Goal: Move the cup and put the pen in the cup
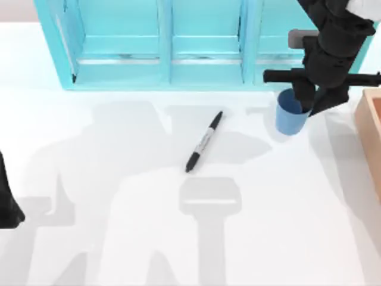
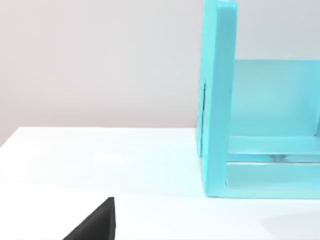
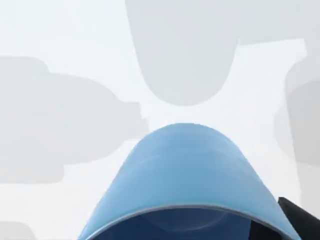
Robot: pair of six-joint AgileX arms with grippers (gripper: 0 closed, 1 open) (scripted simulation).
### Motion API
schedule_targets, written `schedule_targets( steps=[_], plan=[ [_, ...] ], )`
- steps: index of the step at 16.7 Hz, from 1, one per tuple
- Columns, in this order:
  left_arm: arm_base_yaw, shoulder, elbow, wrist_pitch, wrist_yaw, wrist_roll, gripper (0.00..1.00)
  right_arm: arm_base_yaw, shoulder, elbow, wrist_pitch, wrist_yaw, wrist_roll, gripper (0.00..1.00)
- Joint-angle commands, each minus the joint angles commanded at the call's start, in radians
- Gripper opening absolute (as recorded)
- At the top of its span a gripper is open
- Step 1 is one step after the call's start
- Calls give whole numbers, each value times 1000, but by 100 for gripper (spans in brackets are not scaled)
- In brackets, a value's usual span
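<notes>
The right gripper (image 1: 311,100) is at the far right of the white surface (image 1: 119,238), just in front of the turquoise shelf unit (image 1: 166,53), with its black fingers clamped on the rim of the blue cup (image 1: 290,118), which tilts slightly. In the right wrist view the cup (image 3: 185,175) sits close below the camera, its open mouth toward it. The pen (image 1: 204,141) lies flat and diagonal near the centre of the surface, well apart from the cup on its left. A wooden box (image 1: 370,131) stands at the right edge. The left arm (image 1: 7,202) is parked at the near left edge; whether its gripper is open cannot be told.
</notes>
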Motion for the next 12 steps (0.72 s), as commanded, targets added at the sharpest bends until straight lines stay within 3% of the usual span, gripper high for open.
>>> schedule_targets(
  steps=[8, 12],
  plan=[
    [0, 0, 0, 0, 0, 0, 100, 18, 31, -76, 112, 3, 10, 0],
    [0, 0, 0, 0, 0, 0, 100, 18, 31, -76, 112, 3, 10, 30]
  ],
)
